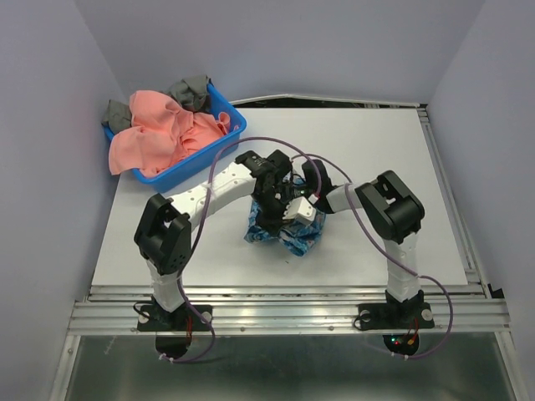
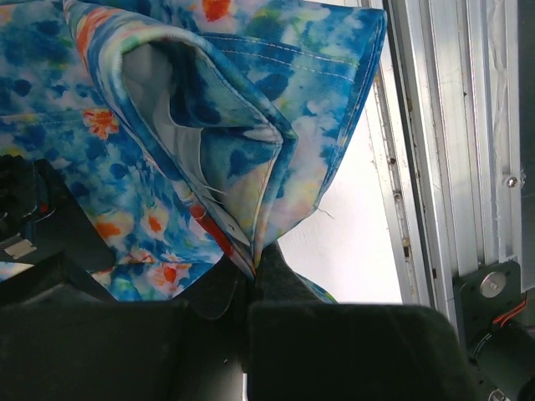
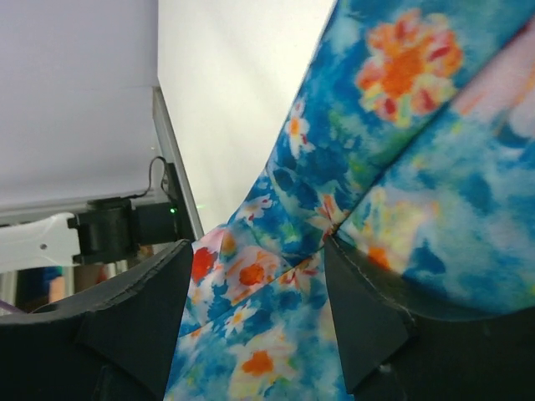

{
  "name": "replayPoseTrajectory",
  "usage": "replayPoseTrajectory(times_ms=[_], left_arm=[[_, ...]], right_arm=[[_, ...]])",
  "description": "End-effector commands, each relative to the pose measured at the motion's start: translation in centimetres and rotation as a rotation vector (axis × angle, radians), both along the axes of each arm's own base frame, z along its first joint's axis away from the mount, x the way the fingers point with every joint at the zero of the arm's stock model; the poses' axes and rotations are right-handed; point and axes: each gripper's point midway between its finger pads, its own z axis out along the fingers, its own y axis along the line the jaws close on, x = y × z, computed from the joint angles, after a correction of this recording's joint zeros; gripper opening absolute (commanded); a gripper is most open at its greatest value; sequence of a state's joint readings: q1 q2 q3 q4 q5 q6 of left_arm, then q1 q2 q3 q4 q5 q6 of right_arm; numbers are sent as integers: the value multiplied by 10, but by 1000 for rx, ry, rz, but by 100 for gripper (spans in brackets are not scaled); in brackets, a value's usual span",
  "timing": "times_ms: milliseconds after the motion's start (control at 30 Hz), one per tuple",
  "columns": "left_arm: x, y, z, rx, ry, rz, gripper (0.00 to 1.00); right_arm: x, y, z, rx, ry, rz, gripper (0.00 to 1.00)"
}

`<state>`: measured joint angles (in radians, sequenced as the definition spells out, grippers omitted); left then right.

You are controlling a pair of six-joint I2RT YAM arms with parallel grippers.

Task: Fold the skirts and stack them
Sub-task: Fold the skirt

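Blue basket [image 1: 180, 174] of salmon-pink skirt [image 1: 163, 129] and grey cloth [image 1: 191, 90] (flowered skirt [image 1: 288, 241] outside)

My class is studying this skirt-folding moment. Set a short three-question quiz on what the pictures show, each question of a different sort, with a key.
1. Fill in: the pink skirt lies heaped in the blue ____.
2. Which tool is shut on the blue flowered skirt? A left, B right, C neither.
3. True or false: flowered cloth lies between the right tool's parted fingers.
Key: 1 basket; 2 A, the left tool; 3 true.
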<state>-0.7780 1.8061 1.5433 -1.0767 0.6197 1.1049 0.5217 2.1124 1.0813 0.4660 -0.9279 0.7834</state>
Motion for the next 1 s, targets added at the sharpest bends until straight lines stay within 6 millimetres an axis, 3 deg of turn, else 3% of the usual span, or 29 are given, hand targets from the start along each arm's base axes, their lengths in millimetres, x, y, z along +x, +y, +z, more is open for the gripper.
replayPoseTrajectory(times_ms=[0, 100, 167, 233, 333, 400, 500, 533, 667, 767, 967], left_arm=[[-17, 9, 20, -20, 2, -12, 0], [-34, 12, 14, -9, 43, -31, 0], [-44, 13, 11, 1, 59, -42, 0], [-57, 16, 5, 20, 89, -53, 0], [-63, 17, 2, 30, 127, -34, 0], [-64, 18, 2, 35, 130, -26, 0], [-62, 15, 4, 36, 130, -15, 1], [-60, 14, 6, 35, 130, -4, 2], [-55, 7, 10, 32, 127, 16, 2], [-53, 4, 11, 33, 129, 27, 2], [-46, -6, 16, 29, 134, 63, 3]], right_arm=[[3, 2, 22, -30, -134, 17, 75], [38, 1, 51, -56, -312, 41, 84], [57, -12, 54, -117, -325, 18, 87], [78, -18, 70, -148, -371, 13, 88], [115, -43, 75, -206, -430, -51, 88], [137, -70, 64, -280, -430, -121, 85], [148, -91, 37, -381, -426, -122, 76], [146, -93, 20, -401, -406, -96, 72], [114, -87, -12, -346, -252, 0, 67], [107, -85, -26, -332, -216, 19, 68], [88, -72, -36, -312, -197, 86, 52]])
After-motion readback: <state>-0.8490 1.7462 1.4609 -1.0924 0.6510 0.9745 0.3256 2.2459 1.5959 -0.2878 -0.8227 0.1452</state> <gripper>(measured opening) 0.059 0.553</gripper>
